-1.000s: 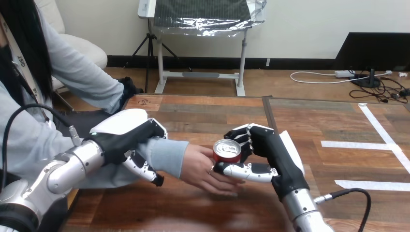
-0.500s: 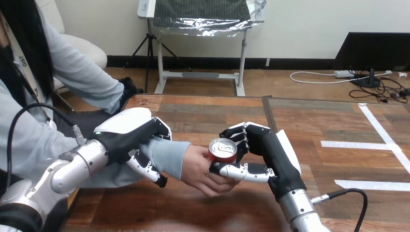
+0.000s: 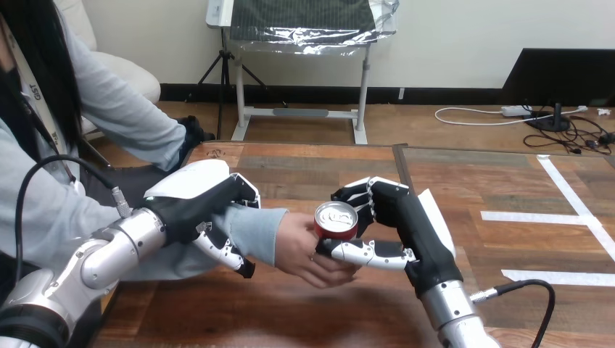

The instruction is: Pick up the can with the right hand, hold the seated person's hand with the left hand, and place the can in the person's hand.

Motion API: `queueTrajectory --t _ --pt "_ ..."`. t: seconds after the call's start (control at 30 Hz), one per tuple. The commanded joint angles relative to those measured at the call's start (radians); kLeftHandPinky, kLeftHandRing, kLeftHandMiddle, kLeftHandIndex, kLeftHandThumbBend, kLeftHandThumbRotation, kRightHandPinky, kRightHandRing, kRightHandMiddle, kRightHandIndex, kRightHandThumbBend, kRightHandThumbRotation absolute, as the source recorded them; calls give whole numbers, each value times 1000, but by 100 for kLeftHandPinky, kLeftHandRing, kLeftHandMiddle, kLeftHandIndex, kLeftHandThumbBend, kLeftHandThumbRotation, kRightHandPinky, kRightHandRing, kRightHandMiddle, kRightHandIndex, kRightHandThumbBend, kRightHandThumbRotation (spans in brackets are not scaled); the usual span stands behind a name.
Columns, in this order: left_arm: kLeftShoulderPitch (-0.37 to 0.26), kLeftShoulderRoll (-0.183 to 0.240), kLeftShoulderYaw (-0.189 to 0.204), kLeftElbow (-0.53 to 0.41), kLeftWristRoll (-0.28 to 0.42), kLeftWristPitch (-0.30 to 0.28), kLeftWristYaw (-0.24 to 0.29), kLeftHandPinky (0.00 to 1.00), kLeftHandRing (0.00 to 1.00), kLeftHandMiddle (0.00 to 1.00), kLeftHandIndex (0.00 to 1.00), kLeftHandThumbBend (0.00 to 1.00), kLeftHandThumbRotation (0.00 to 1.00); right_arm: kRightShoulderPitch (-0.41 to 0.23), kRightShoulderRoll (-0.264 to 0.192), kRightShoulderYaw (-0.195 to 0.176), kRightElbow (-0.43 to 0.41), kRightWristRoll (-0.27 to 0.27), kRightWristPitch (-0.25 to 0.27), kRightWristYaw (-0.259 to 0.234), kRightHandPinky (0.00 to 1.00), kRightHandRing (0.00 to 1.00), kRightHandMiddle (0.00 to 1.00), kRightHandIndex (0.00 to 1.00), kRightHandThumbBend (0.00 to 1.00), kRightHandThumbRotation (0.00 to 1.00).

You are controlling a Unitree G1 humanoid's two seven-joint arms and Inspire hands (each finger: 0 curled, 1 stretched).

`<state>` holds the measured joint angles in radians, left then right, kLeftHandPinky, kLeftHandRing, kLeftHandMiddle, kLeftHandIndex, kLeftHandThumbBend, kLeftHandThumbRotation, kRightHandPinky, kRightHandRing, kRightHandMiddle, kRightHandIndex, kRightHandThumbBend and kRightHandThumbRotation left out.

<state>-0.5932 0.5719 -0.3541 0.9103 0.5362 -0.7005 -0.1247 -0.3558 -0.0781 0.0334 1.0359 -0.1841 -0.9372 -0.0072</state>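
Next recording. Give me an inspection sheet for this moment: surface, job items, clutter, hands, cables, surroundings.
Surface: wooden table, with white tape strips on its right part.
Job's things: red can upright, against the person's hand, which meets it from the left and below.
Clutter: nothing seen.
Hands: right hand curled round the can from the right, its thumb along the can's near side. Left hand curled round the person's sleeved forearm, thumb down its near side.
Cables: nothing seen near the can.
Surroundings: the person sits at the table's left side, one arm reaching in toward the can.
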Motion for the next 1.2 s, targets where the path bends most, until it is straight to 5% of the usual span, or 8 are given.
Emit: queueTrajectory --t 0.0,0.8,1.0,1.17 --pt "-81 -46 23 -37 -29 -17 21 24 30 37 39 87 0 -64 28 5 -80 26 -20 7 35 42 50 53 74 0" --pt "-67 -40 34 -53 -28 -14 19 27 33 40 42 88 0 -69 14 5 -95 27 33 -2 35 42 50 53 75 0" --pt "-59 -34 36 -69 -26 5 12 35 42 48 49 91 0 -73 5 9 -95 25 67 9 42 49 56 59 76 0" --pt "-55 -30 33 -63 -16 -3 31 47 53 58 59 96 4 -73 -3 14 -102 24 98 26 57 64 69 71 81 4"
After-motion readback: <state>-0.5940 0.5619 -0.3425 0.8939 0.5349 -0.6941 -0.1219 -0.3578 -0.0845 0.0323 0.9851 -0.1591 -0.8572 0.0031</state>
